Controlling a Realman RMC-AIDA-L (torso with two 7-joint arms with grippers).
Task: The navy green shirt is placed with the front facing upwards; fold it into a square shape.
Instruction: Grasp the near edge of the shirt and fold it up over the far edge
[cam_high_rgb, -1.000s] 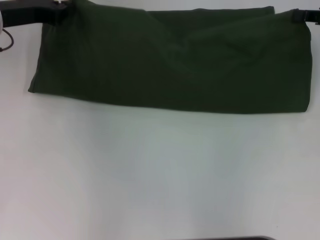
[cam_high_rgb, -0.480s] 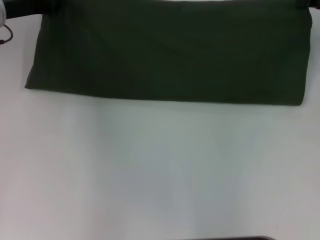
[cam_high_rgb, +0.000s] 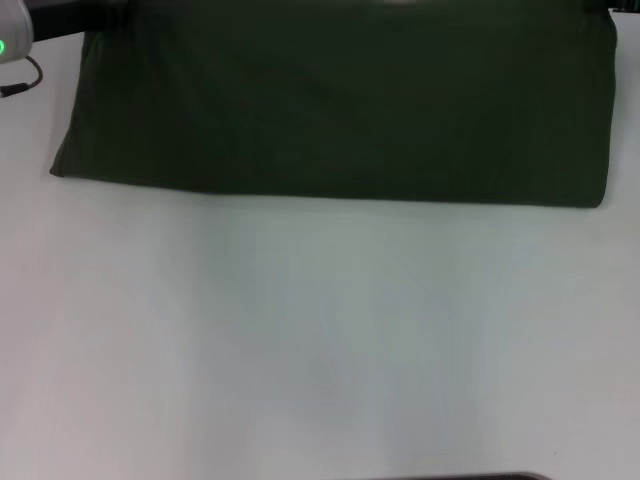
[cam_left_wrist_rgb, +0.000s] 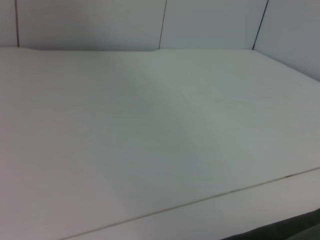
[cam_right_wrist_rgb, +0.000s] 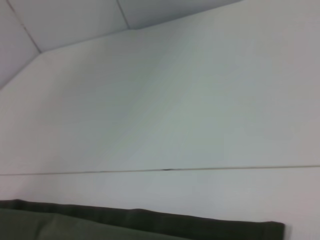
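Fabric of the navy green shirt (cam_high_rgb: 340, 110) is seen spread as a wide band across the table's (cam_high_rgb: 320, 340) far side; neither gripper's state can be told.

Large dark olive-green cotton T-shirt (cam_high_rgb: 340, 110) lies folded as a wide band across the far part of the white table (cam_high_rgb: 320, 340), running nearly side to side. Left arm at the band's far-left corner, right arm at far-right corner. Near half of table in front of shirt. Thin seam line crosses table beyond shirt's edge.
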